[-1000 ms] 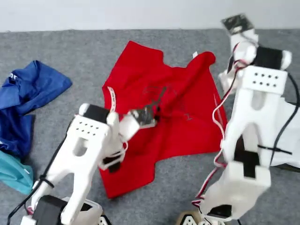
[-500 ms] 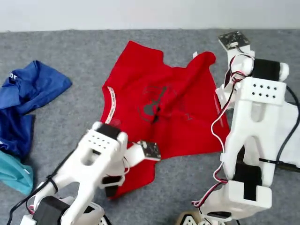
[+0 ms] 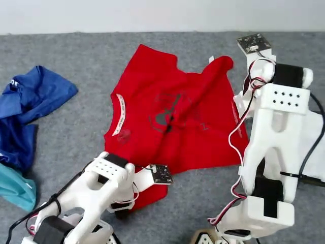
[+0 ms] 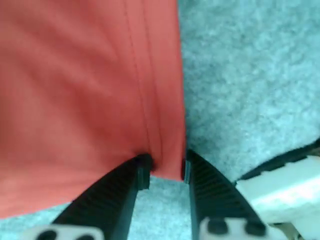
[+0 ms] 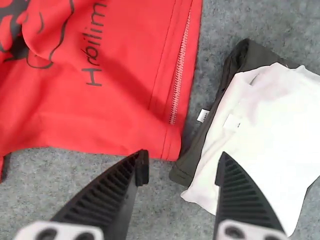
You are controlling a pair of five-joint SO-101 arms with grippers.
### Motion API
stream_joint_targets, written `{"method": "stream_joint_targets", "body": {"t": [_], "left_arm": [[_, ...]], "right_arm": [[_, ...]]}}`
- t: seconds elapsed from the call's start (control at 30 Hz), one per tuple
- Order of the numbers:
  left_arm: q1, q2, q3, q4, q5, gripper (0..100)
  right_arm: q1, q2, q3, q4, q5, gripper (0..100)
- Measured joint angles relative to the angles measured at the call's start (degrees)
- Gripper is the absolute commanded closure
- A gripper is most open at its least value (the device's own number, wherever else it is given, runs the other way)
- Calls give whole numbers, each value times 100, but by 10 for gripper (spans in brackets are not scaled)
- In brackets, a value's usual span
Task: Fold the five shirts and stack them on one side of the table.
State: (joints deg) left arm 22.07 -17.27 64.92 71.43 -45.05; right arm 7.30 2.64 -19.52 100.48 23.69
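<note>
We see the left end effector (image 4: 164,170) low over the grey desk (image 3: 76,56), its jaws a little apart and straddling the stitched hem of the red shirt (image 3: 172,117). The cloth between the tips lies flat and unbunched, and the rest of the shirt spreads away beyond them. In the high view the left arm's own body covers that stretch of hem. The right end effector (image 5: 182,167) hangs with its jaws partly open and nothing between them. A hemmed corner of the red shirt sits just beyond one tip, and a white shirt (image 5: 265,145) lies beyond the other, cut off by the frame edge. A dark olive shirt (image 5: 240,60) lies mostly buried under the white one, so we cannot make out its shape. Far from both end effectors, a crumpled blue shirt (image 3: 30,101) and a teal shirt (image 3: 15,188) lie at the desk's edge, the teal one cut off.
</note>
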Motion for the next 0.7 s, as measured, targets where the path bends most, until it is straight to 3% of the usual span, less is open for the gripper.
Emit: {"method": "stream_joint_targets", "body": {"t": [0.23,0.43,0.7], "left_arm": [[9,0,18,-53,-9,987],[35,9,-88,9,-9,985],[53,18,-642,1020,0,985]], "right_arm": [[0,0,0,0,0,775],[18,0,0,0,0,775],[18,0,202,0,0,775]]}}
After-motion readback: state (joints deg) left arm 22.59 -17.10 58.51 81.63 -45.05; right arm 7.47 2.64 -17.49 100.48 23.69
